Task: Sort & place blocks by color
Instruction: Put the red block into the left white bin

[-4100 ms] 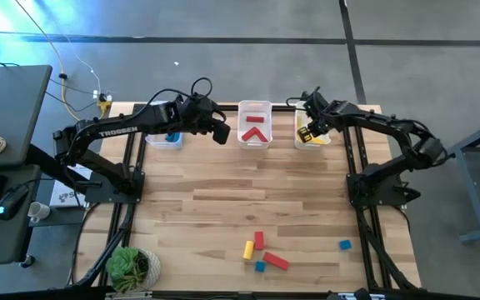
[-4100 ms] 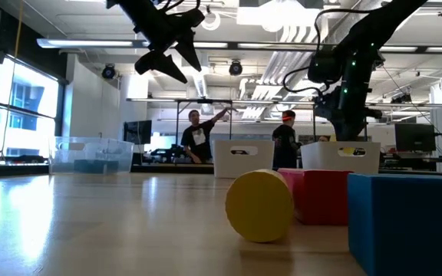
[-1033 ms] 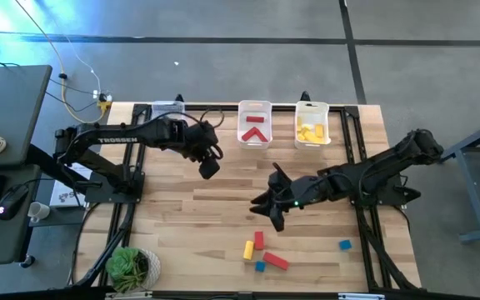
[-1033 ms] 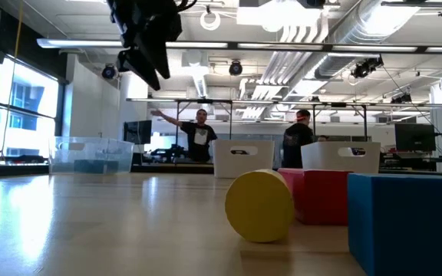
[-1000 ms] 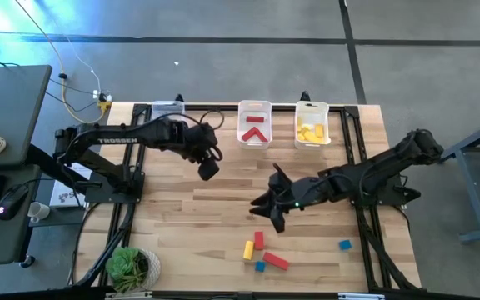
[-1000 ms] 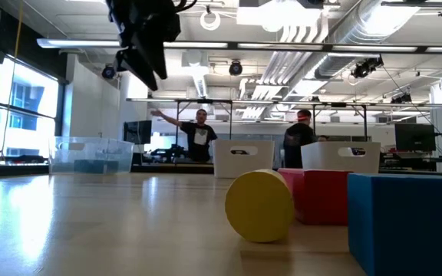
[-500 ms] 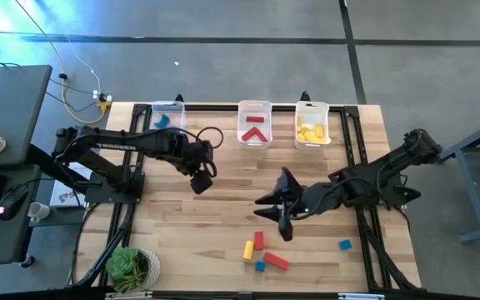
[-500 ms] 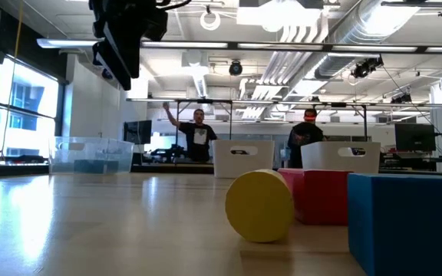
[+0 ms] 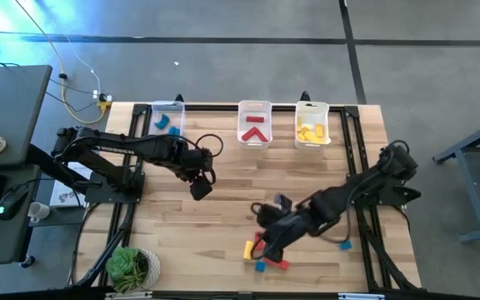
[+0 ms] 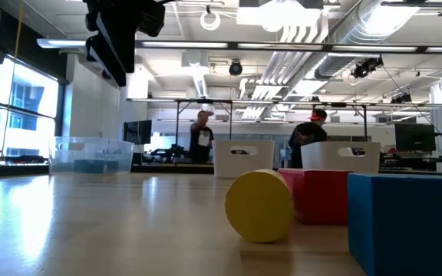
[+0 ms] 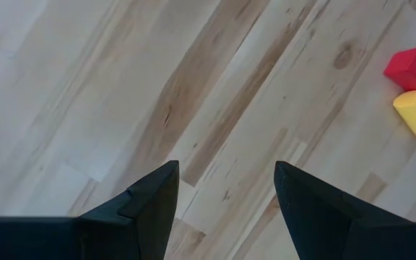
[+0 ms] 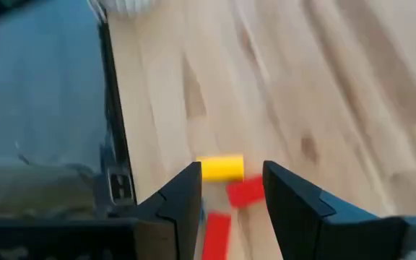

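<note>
- Pale wooden planks make up the tabletop (image 9: pixel 223 187), with grey floor around it and an open workshop behind in the low view, where two people stand far off.
- At the table's far edge, from left to right, stand three clear rectangular plastic bins: one with blue pieces (image 9: pixel 167 122), one with red bars (image 9: pixel 255 127), one with yellow pieces (image 9: pixel 310 132).
- Most of the sorting looks done; the step in hand, as I judge it, is fetching from the last loose cluster at the near edge.
- Left gripper (image 9: pixel 200 187) hangs over bare wood left of centre, its fingers (image 11: pixel 154 198) half open with nothing between them. It appears to be waiting.
- Right gripper (image 9: pixel 265 240) reaches high over the cluster, jaws partly apart and empty; its wrist view shows the short yellow cylinder block (image 12: pixel 221 167) in the gap between the fingers (image 12: pixel 183 198), though not yet touched.
- In that cluster, the yellow block (image 9: pixel 247 249) lies leftmost, a small blue cube (image 9: pixel 260 266) near it, a long red bar (image 9: pixel 277 262) just to the right (a second red block seems to be under the gripper).
- A lone blue cube (image 9: pixel 345 245) lies well apart to the right.
- Next move, I would say: descend squarely on one block and close. The red pieces lie just beside the yellow one, so a sloppy approach could nudge them.
- A green potted plant (image 9: pixel 132 267) sits at the near left corner, clear of the work.
</note>
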Controlling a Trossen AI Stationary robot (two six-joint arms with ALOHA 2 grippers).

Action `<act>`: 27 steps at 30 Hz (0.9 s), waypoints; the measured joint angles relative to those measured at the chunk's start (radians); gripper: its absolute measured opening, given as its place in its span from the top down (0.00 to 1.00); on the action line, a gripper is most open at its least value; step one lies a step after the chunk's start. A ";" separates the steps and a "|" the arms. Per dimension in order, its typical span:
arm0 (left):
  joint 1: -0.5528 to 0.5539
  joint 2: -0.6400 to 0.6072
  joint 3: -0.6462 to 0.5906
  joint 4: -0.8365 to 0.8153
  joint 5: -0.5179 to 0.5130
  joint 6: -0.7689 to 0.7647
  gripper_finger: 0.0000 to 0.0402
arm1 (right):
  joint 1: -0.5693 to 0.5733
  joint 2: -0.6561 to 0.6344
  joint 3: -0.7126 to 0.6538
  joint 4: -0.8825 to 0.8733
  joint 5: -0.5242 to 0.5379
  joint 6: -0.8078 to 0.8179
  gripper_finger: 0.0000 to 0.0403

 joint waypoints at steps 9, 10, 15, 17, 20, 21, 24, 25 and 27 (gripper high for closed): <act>-0.005 0.000 0.000 0.001 0.000 -0.013 0.46 | 0.049 0.089 0.000 -0.062 -0.028 0.101 0.67; -0.005 0.000 0.000 0.001 0.000 -0.013 0.46 | 0.052 0.096 0.001 -0.071 -0.028 0.117 0.67; -0.005 0.000 0.000 0.001 -0.001 -0.012 0.46 | 0.071 0.132 0.001 -0.089 -0.053 0.166 0.67; -0.005 0.000 0.000 0.002 -0.003 -0.012 0.46 | 0.078 0.147 0.001 -0.091 -0.057 0.173 0.67; -0.005 0.000 0.000 0.001 -0.003 -0.010 0.46 | 0.081 0.165 0.001 -0.108 -0.060 0.209 0.67; -0.005 0.000 0.000 0.002 -0.003 -0.010 0.46 | 0.081 0.171 0.001 -0.112 -0.067 0.210 0.67; -0.005 0.000 0.000 0.002 -0.003 -0.010 0.46 | 0.080 0.185 0.001 -0.112 -0.093 0.211 0.67; -0.005 0.000 0.000 0.002 -0.004 -0.010 0.46 | 0.080 0.189 0.001 -0.110 -0.102 0.211 0.66; -0.005 0.000 0.000 0.001 -0.003 -0.010 0.46 | 0.080 0.197 0.001 -0.112 -0.122 0.210 0.66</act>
